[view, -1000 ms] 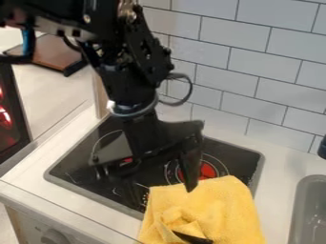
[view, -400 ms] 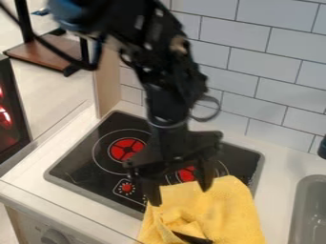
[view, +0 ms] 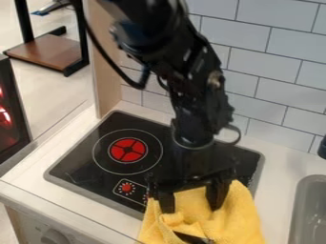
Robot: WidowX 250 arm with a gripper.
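My gripper [view: 191,204] hangs over the upper part of a yellow cloth [view: 242,224], its two fingers spread apart and pointing down. The cloth lies crumpled over the front right edge of the black stovetop [view: 89,167] and the white counter. A dark object [view: 189,238] pokes out from the cloth's folds near the bottom, below the gripper. Whether the fingertips touch the cloth, I cannot tell.
A red burner [view: 128,150] and a control knob marking [view: 127,188] show at the stove's left. A grey sink [view: 309,214] is set in at the right. The tiled wall [view: 280,81] rises behind the counter.
The gripper has moved right and down, from over the stove to over the cloth, and turned so both fingers face the front. The cloth looks slightly shifted at its top edge.
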